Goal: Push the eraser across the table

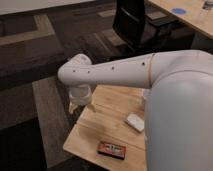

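The eraser [112, 148] bears an unreadable orange-red label. Beyond it the arm [115, 70] bends down, gripper [75, 106] at the table [100, 126] edge. It is partly spread.

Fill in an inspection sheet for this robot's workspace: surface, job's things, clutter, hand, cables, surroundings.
Surface: light wood table, plank top, rounded corner.
Job's things: eraser, dark with an orange-red label, lying flat near the table's nearer edge.
Clutter: small white block, further back than the eraser and apart from it.
Hand: hand hangs at the table's far corner, away from the eraser; the white arm reaches across above the table.
Cables: nothing seen.
Surroundings: black chair, pale desk with a blue disc, patterned carpet.
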